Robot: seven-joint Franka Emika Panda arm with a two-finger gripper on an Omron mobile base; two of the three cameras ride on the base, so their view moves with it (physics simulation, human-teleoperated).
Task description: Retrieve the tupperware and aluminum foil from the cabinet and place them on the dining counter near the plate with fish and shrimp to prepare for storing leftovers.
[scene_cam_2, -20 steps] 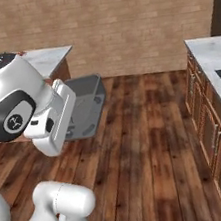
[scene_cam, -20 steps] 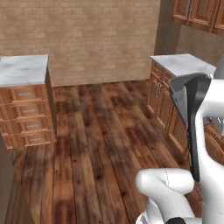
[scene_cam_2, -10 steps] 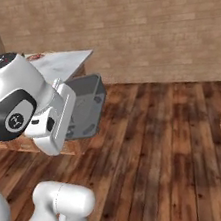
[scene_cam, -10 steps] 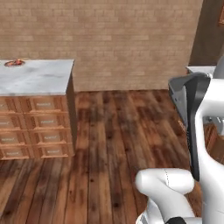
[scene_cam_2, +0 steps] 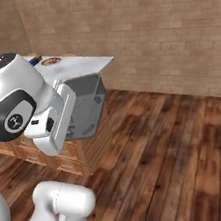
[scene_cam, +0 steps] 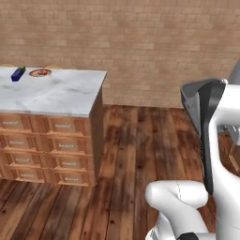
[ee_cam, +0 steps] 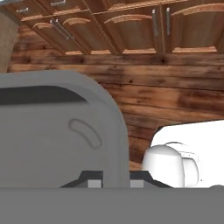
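Right base view had the tupperware point(scene_cam_2: 85, 106) up in the air beside the arm, tipped on its side with the open face showing, well short of the dining counter point(scene_cam_2: 91, 63). Gripper point(ee_cam: 113, 183) fingers were clamped on its rim. On the counter's far end sat the aluminum foil point(scene_cam: 18, 73) near the plate with fish and shrimp point(scene_cam: 39, 72).

Glossy white rounded arm links point(scene_cam_2: 57, 207), dark grey joint cap with small white mark, black side strip.
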